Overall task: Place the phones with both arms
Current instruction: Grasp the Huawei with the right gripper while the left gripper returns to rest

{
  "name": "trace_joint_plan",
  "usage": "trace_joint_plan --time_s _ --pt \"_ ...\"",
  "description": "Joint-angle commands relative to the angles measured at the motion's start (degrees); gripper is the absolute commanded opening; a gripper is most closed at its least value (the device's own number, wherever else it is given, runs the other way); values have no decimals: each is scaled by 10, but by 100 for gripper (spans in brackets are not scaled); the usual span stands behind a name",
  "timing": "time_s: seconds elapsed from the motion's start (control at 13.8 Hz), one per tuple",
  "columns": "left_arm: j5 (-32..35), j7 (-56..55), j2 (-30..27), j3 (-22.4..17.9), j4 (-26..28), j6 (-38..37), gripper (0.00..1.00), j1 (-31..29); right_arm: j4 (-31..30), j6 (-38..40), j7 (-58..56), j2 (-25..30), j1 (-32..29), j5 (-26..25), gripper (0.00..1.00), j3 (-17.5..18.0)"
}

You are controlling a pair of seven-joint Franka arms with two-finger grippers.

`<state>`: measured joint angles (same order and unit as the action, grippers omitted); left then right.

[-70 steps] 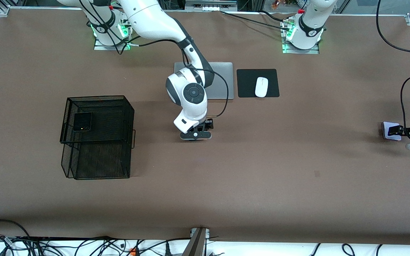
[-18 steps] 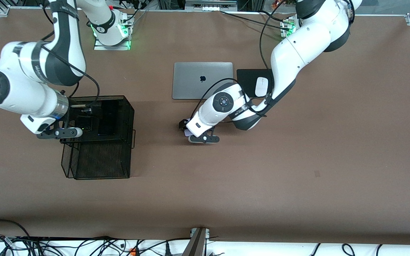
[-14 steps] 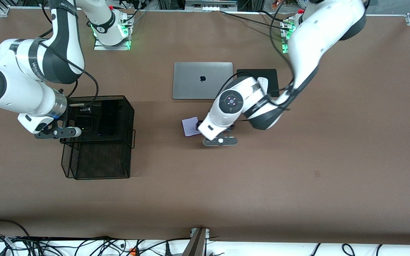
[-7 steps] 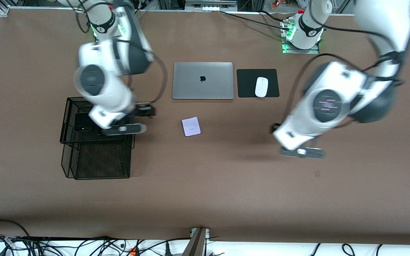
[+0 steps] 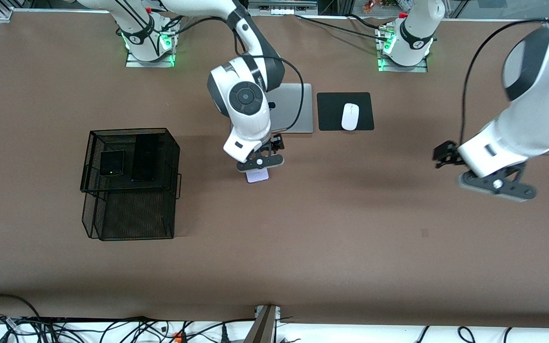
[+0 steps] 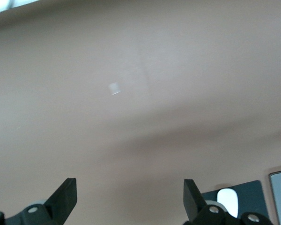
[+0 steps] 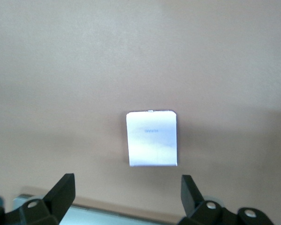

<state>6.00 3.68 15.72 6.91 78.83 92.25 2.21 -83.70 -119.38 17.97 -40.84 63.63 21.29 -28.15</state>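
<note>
A pale lavender-white flip phone (image 5: 258,176) (image 7: 152,138) lies flat on the brown table, nearer the front camera than the laptop. My right gripper (image 5: 260,166) (image 7: 126,197) hangs just above it, open, with nothing between its fingers. A small black flip phone (image 5: 111,163) and a long slim black slab phone (image 5: 144,158) lie side by side on top of the black wire basket (image 5: 131,224). Over bare table toward the left arm's end, my left gripper (image 5: 495,185) (image 6: 129,199) is raised and open, holding nothing.
A silver laptop (image 5: 298,107) sits closed, partly covered by the right arm. Beside it a white mouse (image 5: 350,116) (image 6: 227,201) rests on a black pad (image 5: 365,102). Cables run along the table's edges.
The right arm has swung from the basket to above the lavender phone. The left arm has pulled away toward its own end of the table and risen. The long black phone has been placed on the basket, and the lavender phone on the table.
</note>
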Motion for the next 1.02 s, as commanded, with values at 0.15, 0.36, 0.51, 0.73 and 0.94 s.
trace_joint_plan --time_s 0.15,0.36,0.51,0.73,0.94 --pt "-17 -67 -204 -58 263 165 100 6 -65 -109 -30 -34 15 -5 100 6" --pt "-49 -54 -186 -64 233 146 100 -3 -66 -133 -30 -63 16 -5 100 6" --pt "-43 -44 -177 -60 203 101 100 -1 -67 -152 -30 -78 16 -3 100 19" --pt "-42 -42 -174 -60 195 85 100 -2 -67 -168 -29 -91 16 -2 100 20" --pt "-42 -42 -174 -62 194 84 100 -2 -67 -168 -29 -94 15 -1 61 19"
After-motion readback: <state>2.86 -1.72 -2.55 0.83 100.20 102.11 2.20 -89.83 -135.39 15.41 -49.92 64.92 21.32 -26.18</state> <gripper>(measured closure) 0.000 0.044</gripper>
